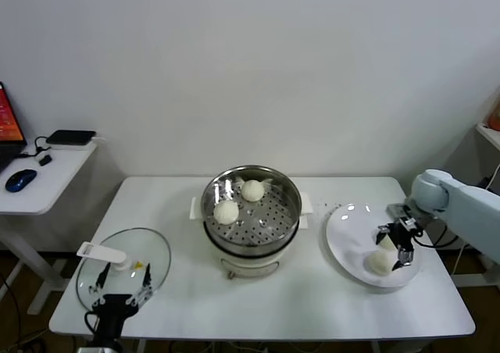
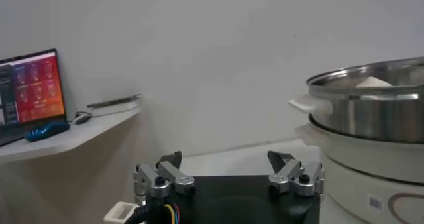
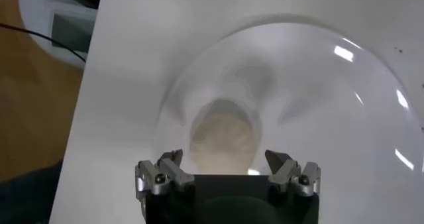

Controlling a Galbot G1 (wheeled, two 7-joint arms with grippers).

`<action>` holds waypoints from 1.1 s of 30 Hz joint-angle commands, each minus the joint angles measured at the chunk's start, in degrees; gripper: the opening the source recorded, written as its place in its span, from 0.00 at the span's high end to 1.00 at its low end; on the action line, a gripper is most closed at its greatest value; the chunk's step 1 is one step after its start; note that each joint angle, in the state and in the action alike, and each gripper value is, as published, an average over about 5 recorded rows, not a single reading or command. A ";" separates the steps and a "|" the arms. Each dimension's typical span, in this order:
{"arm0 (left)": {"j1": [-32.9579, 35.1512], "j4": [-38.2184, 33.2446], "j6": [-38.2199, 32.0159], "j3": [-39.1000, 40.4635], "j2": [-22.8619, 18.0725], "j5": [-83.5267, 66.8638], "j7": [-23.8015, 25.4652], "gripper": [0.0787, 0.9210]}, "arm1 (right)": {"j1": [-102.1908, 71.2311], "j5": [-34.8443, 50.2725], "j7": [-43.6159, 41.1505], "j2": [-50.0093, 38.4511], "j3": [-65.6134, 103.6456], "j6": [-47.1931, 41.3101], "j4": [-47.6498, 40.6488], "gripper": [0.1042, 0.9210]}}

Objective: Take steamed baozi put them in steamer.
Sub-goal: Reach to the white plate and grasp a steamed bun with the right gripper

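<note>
The steamer (image 1: 251, 229), a shiny steel pot with a perforated floor on a white base, stands mid-table and holds two baozi (image 1: 252, 190) (image 1: 226, 211). Another baozi (image 1: 381, 262) lies on the white plate (image 1: 351, 228) at the right. My right gripper (image 1: 394, 246) hovers just above it, open. In the right wrist view the baozi (image 3: 225, 136) sits just ahead of the open right gripper (image 3: 225, 160), apart from both fingers. My left gripper (image 1: 119, 287) is parked open at the table's front left. The left wrist view shows the left gripper (image 2: 225, 160) empty, with the steamer (image 2: 371, 106) beside it.
A round glass lid (image 1: 152, 251) with a white handle (image 1: 100, 252) lies at the front left under the left gripper. A side desk (image 1: 47, 177) with a mouse and a screen stands beyond the table's left edge. The plate lies close to the table's right edge.
</note>
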 commanded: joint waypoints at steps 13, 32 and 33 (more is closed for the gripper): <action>0.07 0.21 -0.08 0.20 -0.08 -0.03 -0.09 0.12 | -3.15 -2.78 0.58 2.74 1.97 0.76 -3.01 0.12; -0.21 0.04 0.18 0.27 -0.14 -0.14 -0.15 0.12 | -2.89 -2.77 0.38 2.37 2.21 0.66 -2.65 0.26; -0.24 0.04 0.21 0.28 -0.13 -0.14 -0.14 0.12 | -2.72 -2.66 0.35 2.27 2.21 0.68 -2.51 0.26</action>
